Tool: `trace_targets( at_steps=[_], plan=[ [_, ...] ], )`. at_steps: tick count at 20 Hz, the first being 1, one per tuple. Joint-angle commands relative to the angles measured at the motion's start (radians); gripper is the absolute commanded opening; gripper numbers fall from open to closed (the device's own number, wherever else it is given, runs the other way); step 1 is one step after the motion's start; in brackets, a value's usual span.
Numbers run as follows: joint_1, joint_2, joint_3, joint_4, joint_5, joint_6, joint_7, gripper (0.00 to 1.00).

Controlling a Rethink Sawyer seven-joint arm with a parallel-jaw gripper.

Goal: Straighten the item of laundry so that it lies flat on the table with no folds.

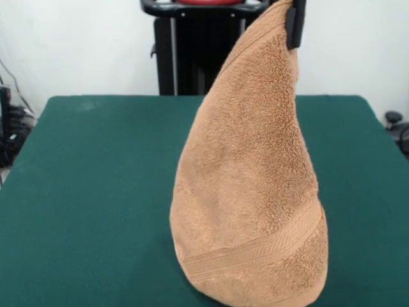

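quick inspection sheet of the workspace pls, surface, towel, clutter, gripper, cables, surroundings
surface: table with a dark green top, bare apart from the towel
job's things: tan towel hangs from one top corner in a drooping cone, not flat; its lower end with the woven band is at the near edge of the table, contact with the top not certain
clutter: nothing seen
grippers: gripper at the top edge, shut on the towel's raised corner; only a black finger shows
cables: dark cables and gear off the table's left edge
surroundings: white wall behind, black pedestal at the far side, a dark object off the right edge
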Motion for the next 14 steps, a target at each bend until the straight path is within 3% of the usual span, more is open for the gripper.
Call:
trace_targets(
  at_steps=[1, 14],
  plan=[
    [-0.179, -0.097, 0.256, 0.267, 0.202, -0.170, -0.197, 0.00],
    [-0.215, -0.103, 0.338, 0.359, 0.102, -0.274, -0.161, 0.00]
  ],
)
